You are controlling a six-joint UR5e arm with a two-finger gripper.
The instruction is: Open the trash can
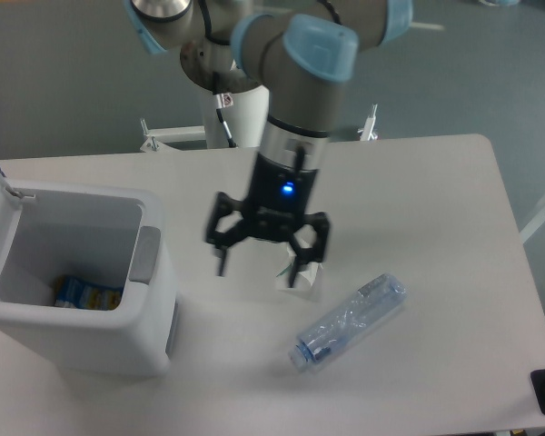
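Over the table (418,200): trash can (82,300) lid's up, job looks done.
My tool (259,265) hangs beside it, spread wide and empty.

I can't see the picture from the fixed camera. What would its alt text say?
A white trash can stands open at the left of a pale table, its lid up and a blue-labelled item inside. A robot arm's open, empty claw hangs over the table beside it, near a small white carton and a crushed clear plastic bottle.
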